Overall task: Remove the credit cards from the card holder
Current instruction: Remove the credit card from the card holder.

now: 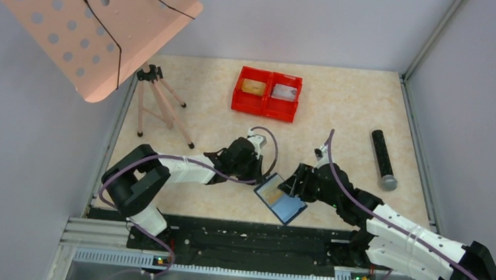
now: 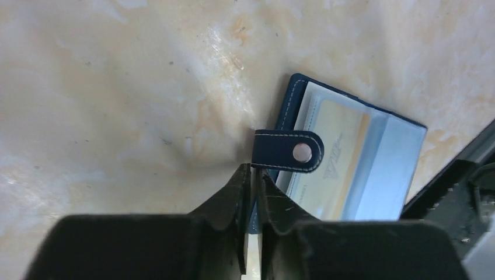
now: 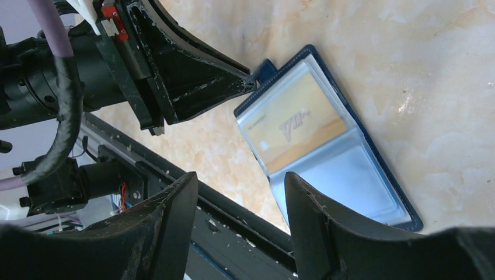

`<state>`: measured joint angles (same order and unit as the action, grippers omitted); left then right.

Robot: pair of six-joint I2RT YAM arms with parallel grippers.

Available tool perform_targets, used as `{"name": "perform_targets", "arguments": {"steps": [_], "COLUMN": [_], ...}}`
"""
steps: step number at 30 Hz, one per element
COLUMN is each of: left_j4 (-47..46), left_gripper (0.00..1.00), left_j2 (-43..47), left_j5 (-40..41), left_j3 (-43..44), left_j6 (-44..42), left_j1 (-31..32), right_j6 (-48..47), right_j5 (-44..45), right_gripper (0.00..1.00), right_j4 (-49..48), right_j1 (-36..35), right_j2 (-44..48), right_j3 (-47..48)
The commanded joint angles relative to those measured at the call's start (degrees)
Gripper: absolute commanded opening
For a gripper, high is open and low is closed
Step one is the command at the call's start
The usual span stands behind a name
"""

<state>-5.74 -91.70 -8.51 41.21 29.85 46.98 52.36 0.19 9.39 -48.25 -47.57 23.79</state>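
The card holder [image 1: 283, 200] lies open near the table's front edge, navy outside with grey-blue pockets. A gold credit card [image 2: 334, 156] sits in its clear pocket [image 3: 290, 124]. My left gripper [image 2: 252, 170] is pinched on the card holder's edge at the root of the navy closure tab [image 2: 287, 150], and a strip of navy shows between its fingers. The right gripper [image 3: 241, 178] hovers open over the holder's right edge, with nothing between its fingers. Two more credit cards lie in the red tray, one gold [image 1: 253, 86] and one silver [image 1: 284, 92].
The red twin-compartment tray [image 1: 266, 105] stands at the back centre. A black cylinder with a grey end [image 1: 383, 158] lies at the right. A small tripod [image 1: 157, 101] and a pink perforated board [image 1: 93, 18] are at the back left. The black rail [image 1: 237, 237] runs along the front.
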Motion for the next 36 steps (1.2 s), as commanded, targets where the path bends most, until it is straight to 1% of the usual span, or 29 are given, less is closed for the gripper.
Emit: {"name": "perform_targets", "arguments": {"steps": [1, 2, 6, 11, 17, 20, 21, 22, 24, 25, 26, 28, 30, 32, 36], "left_j4": [-2.22, -2.77, -8.88, -12.31, -13.87, -12.55, -11.82, -10.77, -9.14, -7.98, -6.68, -4.82, -4.54, -4.63, -4.41], "left_gripper": [0.05, 0.0, 0.0, 0.0, 0.0, 0.0, 0.03, 0.1, 0.29, 0.36, 0.4, 0.45, 0.48, 0.54, 0.57], "left_j2": [0.29, 0.78, 3.68, 8.32, 15.34, 17.81, 18.51, 19.25, 19.71, 19.57, 19.03, 17.09, 15.16, 13.17, 9.74], "left_j5": [-3.65, -4.75, -9.14, -8.68, -6.76, -5.62, -5.02, -3.83, -1.43, -0.13, 1.05, 2.06, 1.89, 1.87, 1.5], "left_j3": [0.57, -0.1, -5.83, -12.96, -19.2, -19.72, -19.76, -19.64, -18.85, -17.96, -16.68, -13.46, -10.56, -8.87, -6.07], "left_j6": [2.88, 4.43, 12.93, 17.84, 20.34, 20.6, 20.48, 20.18, 18.53, 17.08, 15.49, 12.52, 10.02, 8.33, 5.82], "left_j1": [0.3, 0.3, 0.35, 0.98, 1.62, 1.64, 1.66, 1.7, 1.64, 1.66, 1.63, 1.63, 1.62, 1.68, 1.71], "right_j6": [0.1, 0.18, 1.53, 4.22, 4.12, 1.97, 1.84, 1.58, 1.13, 0.94, 0.68, -0.71, -2.49, -5.44, -11.54], "right_j5": [1.25, 1.3, 1.17, 2.26, 5.67, 5.45, 5.1, 4.64, 4.0, 3.88, 3.67, 3.11, 3.11, 3.3, 3.36], "right_gripper": [0.57, 0.57, 0.57, 0.56, 0.57, 0.57, 0.57, 0.57, 0.57, 0.57, 0.57, 0.57, 0.56, 0.56, 0.56], "right_j4": [-1.95, -2.15, 0.08, 3.78, -1.73, -6.19, -7.5, -8.6, -9.75, -10.64, -11.27, -13.3, -15.34, -16.78, -16.32], "right_j1": [-0.72, -0.73, -0.72, -0.75, -0.79, -0.76, -0.8, -0.79, -0.85, -0.78, -0.79, -0.72, -0.79, -0.76, -0.18], "right_j2": [0.17, 0.02, -2.4, -6.46, -8.81, -11.65, -12.86, -14.12, -16.86, -18.05, -19.22, -20.58, -20.95, -20.79, -21.74], "right_j3": [0.56, 0.4, 0.19, 0.23, -1.31, -1.36, -1.33, -1.05, -0.41, -0.08, 0.08, 0.06, -0.63, -1.02, 0.62]}}
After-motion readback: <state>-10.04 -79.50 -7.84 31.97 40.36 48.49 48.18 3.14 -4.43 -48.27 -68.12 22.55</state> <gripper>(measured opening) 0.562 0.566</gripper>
